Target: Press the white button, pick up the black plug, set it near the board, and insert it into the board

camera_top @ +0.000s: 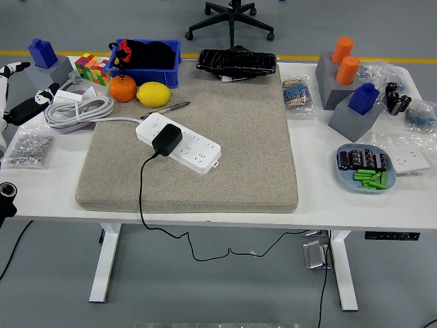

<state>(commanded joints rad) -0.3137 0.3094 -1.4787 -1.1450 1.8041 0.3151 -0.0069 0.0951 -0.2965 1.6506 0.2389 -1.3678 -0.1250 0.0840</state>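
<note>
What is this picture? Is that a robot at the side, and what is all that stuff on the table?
This picture comes from a camera high on a robot's head, looking down over a white table. At the far left edge you can see a bit of the robot's left hand: white with black fingers, holding nothing. Its right hand is not in the picture.

In the middle lies a grey mat. On it sits a white power strip, the kind you plug things into, and a black plug is sitting in it, its cable hanging over the table's front edge.

Around the mat are an orange, a lemon, a colourful puzzle cube, a blue box and a blue plate of small parts.
</note>
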